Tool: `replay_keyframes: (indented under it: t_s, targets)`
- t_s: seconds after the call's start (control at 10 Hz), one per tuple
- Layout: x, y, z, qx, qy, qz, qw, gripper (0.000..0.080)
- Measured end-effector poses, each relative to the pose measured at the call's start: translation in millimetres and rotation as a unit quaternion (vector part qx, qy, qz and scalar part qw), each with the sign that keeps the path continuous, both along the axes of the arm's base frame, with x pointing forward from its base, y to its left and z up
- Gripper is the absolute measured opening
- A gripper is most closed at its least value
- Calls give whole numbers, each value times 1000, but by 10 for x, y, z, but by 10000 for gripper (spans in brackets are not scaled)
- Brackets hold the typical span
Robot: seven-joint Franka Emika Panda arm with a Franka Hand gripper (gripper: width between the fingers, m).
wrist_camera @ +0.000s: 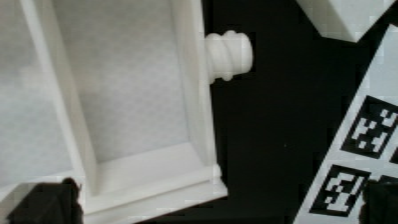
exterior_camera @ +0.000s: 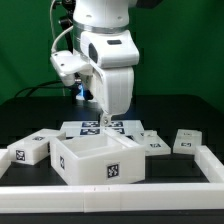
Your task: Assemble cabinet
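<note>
The two-finger gripper point(exterior_camera: 101, 121) is hanging empty, jaws wide apart, above the large white plastic cabinet box point(exterior_camera: 98, 160), which is lying open-side up, presumably awaiting a wall grasp.

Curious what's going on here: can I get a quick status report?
Gripper open, empty, above cabinet. Cabinet open side up. Loose parts beside it, nothing between gripper and cabinet.

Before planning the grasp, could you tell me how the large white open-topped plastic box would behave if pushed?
The large white open-topped plastic box probably slides rather than tips, being low and wide. Straight walls suggest stiffness; hollow, so likely light.
</note>
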State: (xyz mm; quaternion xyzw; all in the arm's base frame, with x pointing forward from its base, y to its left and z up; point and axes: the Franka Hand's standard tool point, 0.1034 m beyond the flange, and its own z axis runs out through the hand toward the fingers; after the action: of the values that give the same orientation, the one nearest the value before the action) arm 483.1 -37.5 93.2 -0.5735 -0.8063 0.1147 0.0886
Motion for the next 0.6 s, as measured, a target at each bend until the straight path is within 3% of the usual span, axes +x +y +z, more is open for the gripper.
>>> replay_keyframes:
  t_s: [0.6]
  targets:
    - [-44, -7, -22, -1, 13, -1, 1000, 796]
